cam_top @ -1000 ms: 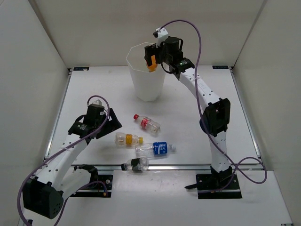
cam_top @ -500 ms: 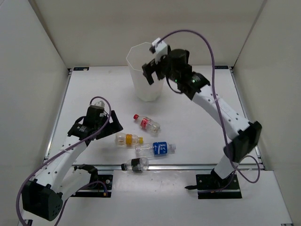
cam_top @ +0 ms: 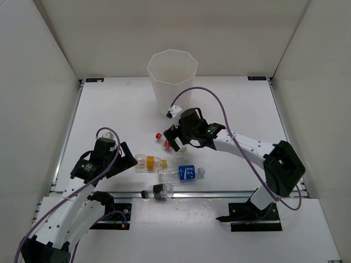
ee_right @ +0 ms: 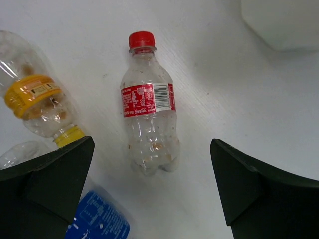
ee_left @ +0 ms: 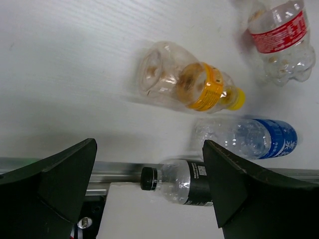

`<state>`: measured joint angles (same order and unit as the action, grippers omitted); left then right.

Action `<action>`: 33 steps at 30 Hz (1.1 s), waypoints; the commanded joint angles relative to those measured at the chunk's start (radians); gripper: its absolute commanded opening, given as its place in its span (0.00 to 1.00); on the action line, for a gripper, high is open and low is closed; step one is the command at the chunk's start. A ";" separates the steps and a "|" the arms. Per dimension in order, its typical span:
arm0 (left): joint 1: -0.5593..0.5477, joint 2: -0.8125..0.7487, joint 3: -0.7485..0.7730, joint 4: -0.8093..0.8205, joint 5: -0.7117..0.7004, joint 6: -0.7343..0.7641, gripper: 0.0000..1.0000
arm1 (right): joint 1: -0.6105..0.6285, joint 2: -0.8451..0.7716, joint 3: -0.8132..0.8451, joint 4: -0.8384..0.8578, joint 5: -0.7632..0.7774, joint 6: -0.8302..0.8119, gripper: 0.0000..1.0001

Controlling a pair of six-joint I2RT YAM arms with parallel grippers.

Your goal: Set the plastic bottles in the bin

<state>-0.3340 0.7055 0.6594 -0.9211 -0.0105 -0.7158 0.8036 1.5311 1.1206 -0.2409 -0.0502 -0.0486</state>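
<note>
Both claws are released and hold nothing. The right claw point(ee_right: 149, 154) hangs spread over the red bottle point(ee_right: 148, 119), which lies flat in the middle of the worktop point(cam_top: 230, 109) with a finger on either side. The left claw point(ee_left: 149, 167) hovers open toward 7 o'clock, facing the yellow bottle point(ee_left: 192, 84). The blue bottle point(ee_left: 254, 137) lies just beyond that. The black bottle point(ee_left: 184, 181) lies across the near edge rail at 6 o'clock. The bin point(cam_top: 173, 101) stands at 12 o'clock, well apart from all four.

The bottles look light and round, so a finger landing on the red one rather than beside it would likely roll it into the yellow bottle, close at its 8 o'clock. A hard squeeze could buckle the thin plastic and squirt it free. Both arms crowd one small cluster and could clash. A stray nudge might send the black bottle off the edge. A claw clipping the rim of the tall bin could tip it.
</note>
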 commanded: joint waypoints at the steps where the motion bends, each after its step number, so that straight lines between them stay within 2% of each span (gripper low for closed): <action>1: -0.016 -0.055 -0.046 -0.076 0.000 -0.059 0.98 | 0.003 0.079 0.004 0.156 -0.014 0.030 0.99; 9: -0.023 -0.103 -0.070 -0.091 0.007 -0.106 0.98 | 0.029 0.237 -0.038 0.296 -0.007 -0.014 0.97; 13: -0.023 -0.092 -0.061 -0.084 0.000 -0.093 0.99 | 0.009 0.282 -0.030 0.311 -0.028 -0.007 0.90; 16: -0.020 -0.080 -0.055 -0.076 -0.009 -0.074 0.99 | 0.009 0.287 0.014 0.269 -0.010 -0.022 0.77; 18: -0.014 -0.072 -0.040 -0.065 -0.011 -0.062 0.99 | 0.019 0.264 0.050 0.215 0.016 -0.048 0.54; 21: -0.007 -0.043 -0.031 -0.038 -0.002 -0.043 0.99 | 0.035 0.174 0.137 0.138 0.076 -0.083 0.41; 26: -0.010 0.041 -0.030 0.056 0.027 -0.048 0.99 | 0.059 0.064 0.358 0.060 0.101 -0.148 0.36; 29: -0.016 0.109 -0.011 0.088 0.029 -0.045 0.99 | 0.005 0.081 0.517 0.035 0.072 -0.157 0.34; 33: -0.033 0.196 0.043 0.113 0.012 -0.071 0.99 | -0.121 0.203 0.762 0.035 -0.034 -0.122 0.33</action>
<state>-0.3527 0.8635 0.6369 -0.8642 0.0032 -0.7715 0.7788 1.6699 1.7496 -0.2008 -0.0334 -0.1768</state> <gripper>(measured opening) 0.990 0.588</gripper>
